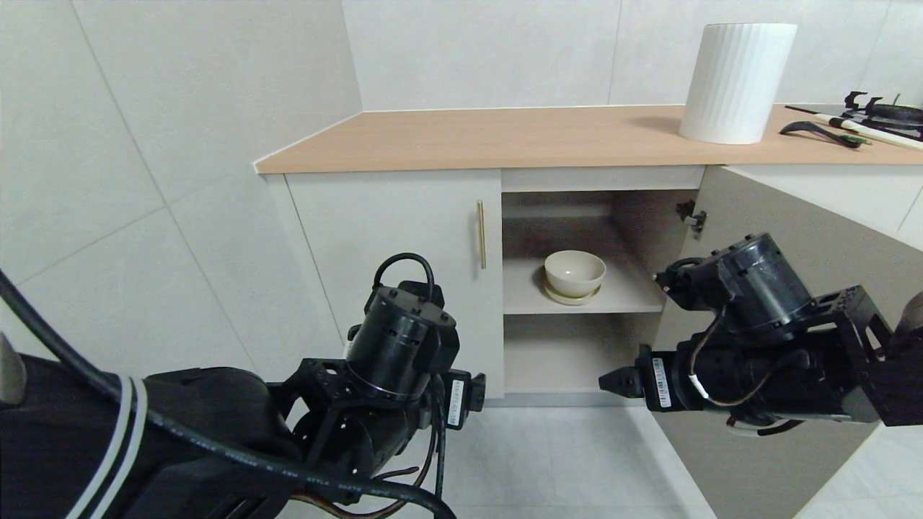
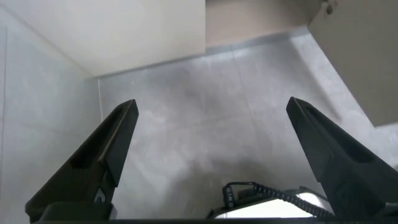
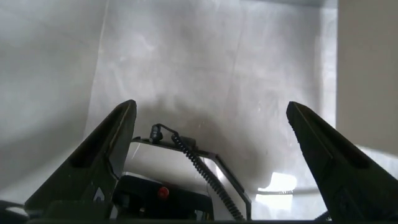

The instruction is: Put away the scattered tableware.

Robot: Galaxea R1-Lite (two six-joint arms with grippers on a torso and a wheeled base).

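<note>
A cream bowl [image 1: 575, 272] rests on a small plate [image 1: 570, 295] on the middle shelf [image 1: 627, 292] of the open cabinet. Low in front of the cabinet, above the tiled floor, my left gripper [image 2: 211, 104] is open and holds nothing. My right gripper [image 3: 211, 106] is also open and empty, over the floor beside the open door. A dark-handled utensil [image 1: 822, 132] and a long pale stick-like utensil [image 1: 876, 133] lie at the counter's far right.
The cabinet's right door [image 1: 793, 238] is swung open toward my right arm; the left door, with a gold handle [image 1: 481, 234], is closed. A tall white ribbed cylinder [image 1: 737, 83] stands on the wooden counter [image 1: 469, 137]. A black stove grate [image 1: 890, 112] lies at the far right.
</note>
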